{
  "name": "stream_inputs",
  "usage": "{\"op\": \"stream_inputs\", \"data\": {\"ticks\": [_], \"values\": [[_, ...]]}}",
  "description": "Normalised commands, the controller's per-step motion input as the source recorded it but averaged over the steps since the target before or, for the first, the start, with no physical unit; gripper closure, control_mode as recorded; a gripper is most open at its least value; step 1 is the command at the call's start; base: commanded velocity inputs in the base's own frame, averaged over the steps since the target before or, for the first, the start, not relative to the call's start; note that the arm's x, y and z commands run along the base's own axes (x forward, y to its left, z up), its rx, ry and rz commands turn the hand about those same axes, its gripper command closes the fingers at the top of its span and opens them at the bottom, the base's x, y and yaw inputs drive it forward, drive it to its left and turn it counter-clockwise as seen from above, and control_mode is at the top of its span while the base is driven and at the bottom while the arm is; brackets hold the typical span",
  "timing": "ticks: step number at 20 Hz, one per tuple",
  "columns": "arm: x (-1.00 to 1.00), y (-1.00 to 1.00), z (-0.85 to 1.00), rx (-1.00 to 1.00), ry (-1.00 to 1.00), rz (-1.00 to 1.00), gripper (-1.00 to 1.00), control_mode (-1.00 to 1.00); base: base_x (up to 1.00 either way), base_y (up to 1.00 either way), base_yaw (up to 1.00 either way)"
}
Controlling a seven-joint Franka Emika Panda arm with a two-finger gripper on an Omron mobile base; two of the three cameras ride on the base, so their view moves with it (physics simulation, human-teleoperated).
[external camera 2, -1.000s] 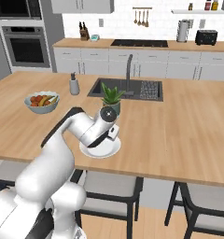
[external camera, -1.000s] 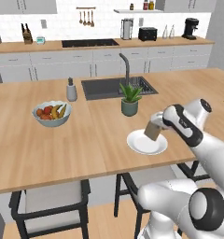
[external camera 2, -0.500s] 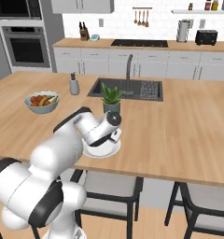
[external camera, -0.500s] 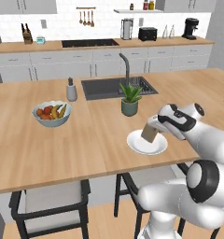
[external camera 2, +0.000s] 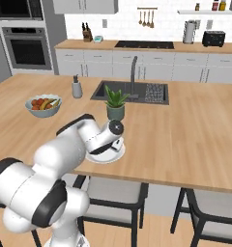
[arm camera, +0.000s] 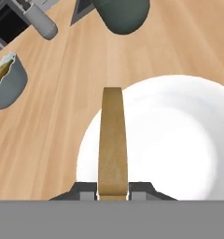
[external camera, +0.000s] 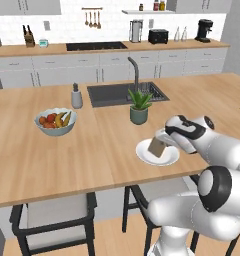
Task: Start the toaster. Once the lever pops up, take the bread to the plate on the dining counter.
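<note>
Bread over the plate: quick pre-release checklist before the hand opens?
1. Grip: hand shut on the bread, slice edge-on between the fingers. ok
2. Bread over the plate, not the bare wood: ok in the left base and hand views.
3. Bread touching the plate: cannot tell; it sits tilted, lower corner near the surface.
4. Landing spot on the plate bare white: ok.
5. Potted plant stands apart behind the plate: ok.
6. Plate fully on the dining counter, though near its front edge: ok.
</note>
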Motion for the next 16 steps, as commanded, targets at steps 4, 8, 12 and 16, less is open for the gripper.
{"op": "stream_inputs", "data": {"ticks": [4, 8, 12, 16], "values": [[0.11, 0.08, -0.07, 0.00, 0.00, 0.00, 1.00, -1.00, 0.00, 0.00, 0.00], [0.20, 0.00, -0.01, 0.00, 0.00, 0.00, 1.00, -1.00, 0.00, 0.00, 0.00], [0.13, 0.00, -0.09, 0.00, -0.01, 0.00, 1.00, -1.00, 0.00, 0.00, 0.00], [0.03, 0.00, -0.16, 0.00, 0.00, 0.00, 1.00, -1.00, 0.00, 0.00, 0.00]]}}
